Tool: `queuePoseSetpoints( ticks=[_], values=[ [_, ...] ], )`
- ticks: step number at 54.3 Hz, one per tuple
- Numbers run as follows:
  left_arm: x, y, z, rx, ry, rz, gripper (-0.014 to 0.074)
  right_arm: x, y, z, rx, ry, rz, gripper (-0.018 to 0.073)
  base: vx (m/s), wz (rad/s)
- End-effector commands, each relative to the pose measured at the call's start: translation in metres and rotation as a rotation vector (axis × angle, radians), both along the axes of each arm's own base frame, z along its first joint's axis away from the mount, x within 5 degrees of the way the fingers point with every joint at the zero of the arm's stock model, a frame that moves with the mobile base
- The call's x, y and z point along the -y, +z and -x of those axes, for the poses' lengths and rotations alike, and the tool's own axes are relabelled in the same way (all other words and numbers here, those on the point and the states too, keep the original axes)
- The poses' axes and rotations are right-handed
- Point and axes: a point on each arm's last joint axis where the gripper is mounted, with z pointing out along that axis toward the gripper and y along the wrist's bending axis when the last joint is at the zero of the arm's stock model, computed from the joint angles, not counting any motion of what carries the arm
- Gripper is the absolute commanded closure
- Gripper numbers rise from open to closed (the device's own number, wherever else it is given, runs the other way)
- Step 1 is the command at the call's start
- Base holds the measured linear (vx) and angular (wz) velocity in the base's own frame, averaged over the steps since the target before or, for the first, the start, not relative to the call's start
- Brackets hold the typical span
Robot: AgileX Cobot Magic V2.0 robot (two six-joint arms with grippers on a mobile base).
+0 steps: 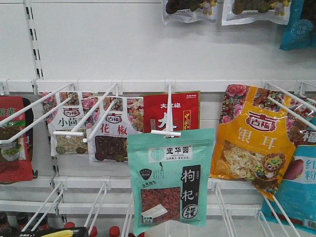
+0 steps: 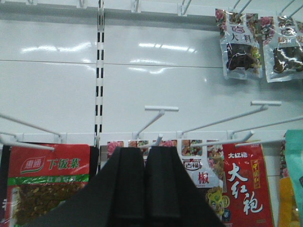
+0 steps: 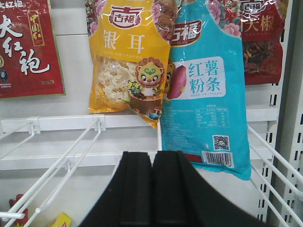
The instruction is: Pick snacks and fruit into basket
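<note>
Mint-green pouch [image 1: 171, 181] shows red berries behind window.

The mint-green pouch [image 1: 170, 182], with a white label, a black vertical strip and a window of red berries, hung upright from the front end of a white peg hook [image 1: 169, 108].

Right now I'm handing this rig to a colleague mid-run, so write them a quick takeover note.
Both empty: left gripper shut; right gripper shut, below the orange-yellow pouch. The mint-green goji-berry pouch hangs on its peg, untouched. The basket and fruit are not in view; a black packet is. Nothing visibly picked; all picks are left.
</note>
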Motion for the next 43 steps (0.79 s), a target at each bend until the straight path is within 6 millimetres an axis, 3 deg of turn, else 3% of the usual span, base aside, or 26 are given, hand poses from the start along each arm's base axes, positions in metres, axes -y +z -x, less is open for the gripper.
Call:
queuePoseSetpoints(
  ticks=[1,10,28,43],
  values=[
    [0.003,0.023,-0.005,0.048,-0.05,0.048,0.0595,0.0,0.005,0.0,0.069,0.0,0.016,0.0568,0.0,0.0],
    [0.006,0.026,-0.023,-0.013,-0.179,0.251,0.0595,0.0,0.005,0.0,0.069,0.0,0.016,0.0568,0.0,0.0],
    [0.013,0.0,-0.068,-0.362,-0.385,0.822,0.0595,0.0,0.005,0.0,0.069,0.0,0.016,0.0568,0.0,0.0],
    [0.012,-0.03,-0.074,-0.627,-0.337,1.168,0.0591,0.0,0.005,0.0,0.069,0.0,0.016,0.0568,0.0,0.0]
  ],
)
